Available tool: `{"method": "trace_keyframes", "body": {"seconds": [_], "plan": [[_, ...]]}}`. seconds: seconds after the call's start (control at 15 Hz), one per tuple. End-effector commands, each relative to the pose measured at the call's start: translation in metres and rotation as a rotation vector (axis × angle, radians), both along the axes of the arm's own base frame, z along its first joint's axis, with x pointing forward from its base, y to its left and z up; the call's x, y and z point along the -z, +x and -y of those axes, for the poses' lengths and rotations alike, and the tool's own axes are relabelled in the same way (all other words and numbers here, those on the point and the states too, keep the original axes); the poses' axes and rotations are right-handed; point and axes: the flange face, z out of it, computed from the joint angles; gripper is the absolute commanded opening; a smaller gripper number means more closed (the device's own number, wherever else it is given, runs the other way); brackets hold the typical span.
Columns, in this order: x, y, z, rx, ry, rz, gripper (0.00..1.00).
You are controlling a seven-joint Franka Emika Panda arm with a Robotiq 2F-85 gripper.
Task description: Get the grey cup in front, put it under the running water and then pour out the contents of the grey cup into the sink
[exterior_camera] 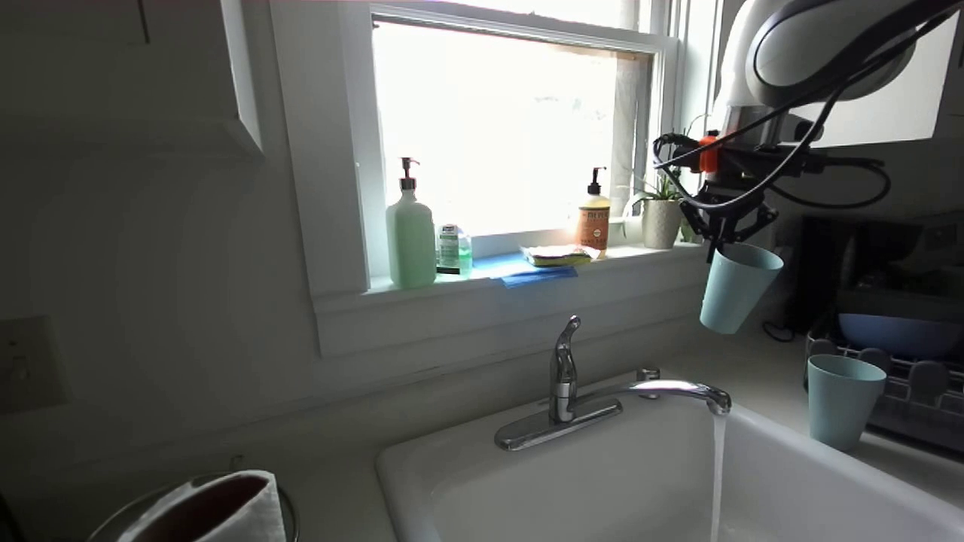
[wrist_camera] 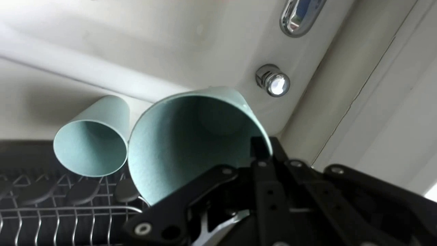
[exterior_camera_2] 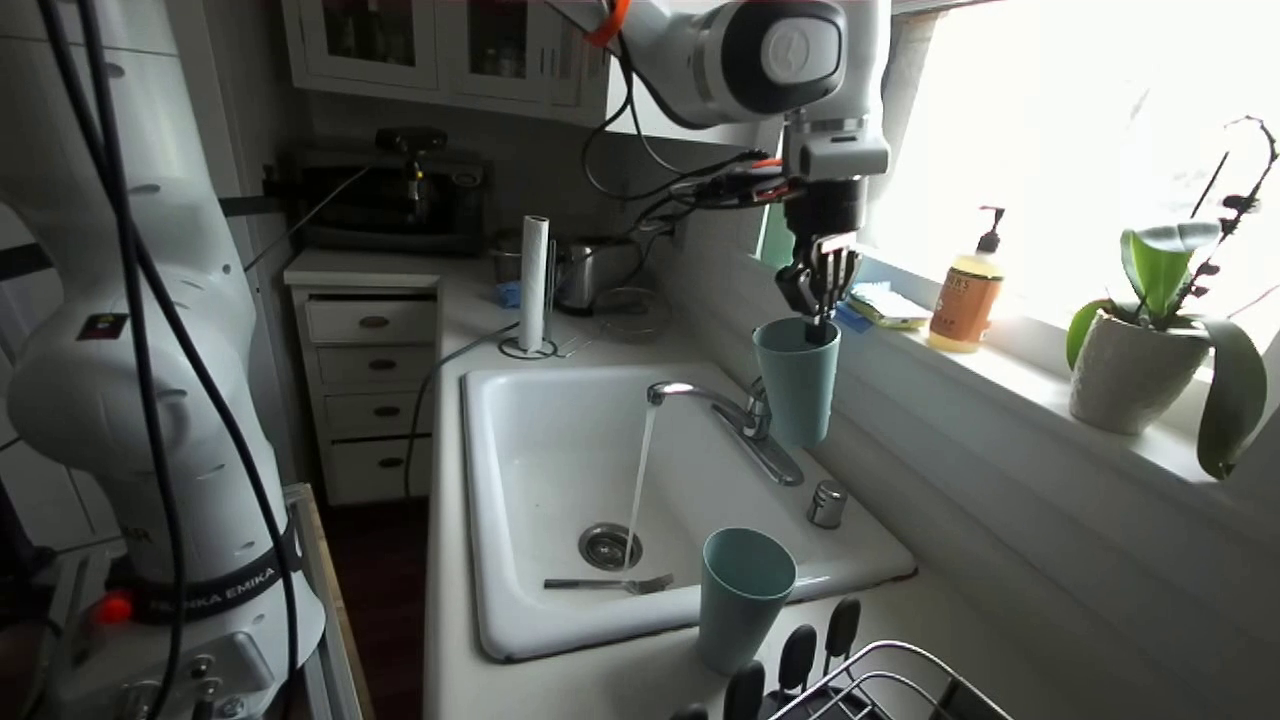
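Cup [exterior_camera: 742, 293] in the gripper [wrist_camera: 269, 149], tilted in the air near the windowsill [exterior_camera_2: 1010, 372]. Fingers [wrist_camera: 258, 147] pinched nearly together on the rim, thin wall between, one inside, one outside. Running water [exterior_camera_2: 642, 480] from the faucet [exterior_camera: 681, 388] into the sink [exterior_camera_2: 478, 500], apart from the cup. Fork [exterior_camera_2: 600, 584] in there, near the drain [exterior_camera_2: 603, 547]. Second cup [exterior_camera_2: 745, 600] upright on the counter [exterior_camera_2: 580, 690], between sink and dish rack [exterior_camera: 928, 382].

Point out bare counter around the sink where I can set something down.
Bare: the counter between sink, rack and window wall; also a patch between towel roll and sink. Crowded: where the standing cup sits, between sink and rack. In the air near that wall, the gripper grips the held cup.
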Motion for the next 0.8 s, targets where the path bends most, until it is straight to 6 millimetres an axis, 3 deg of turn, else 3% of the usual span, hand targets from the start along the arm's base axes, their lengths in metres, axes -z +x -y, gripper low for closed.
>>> {"method": "trace_keyframes", "body": {"seconds": [0.0,0.33,0.73], "plan": [[-0.007,0.023,0.043,-0.03,-0.025,-0.086,0.01],[0.022,0.046,0.096,-0.088,-0.027,-0.14,0.01],[0.077,0.061,0.141,-0.17,0.015,-0.199,0.01]]}}
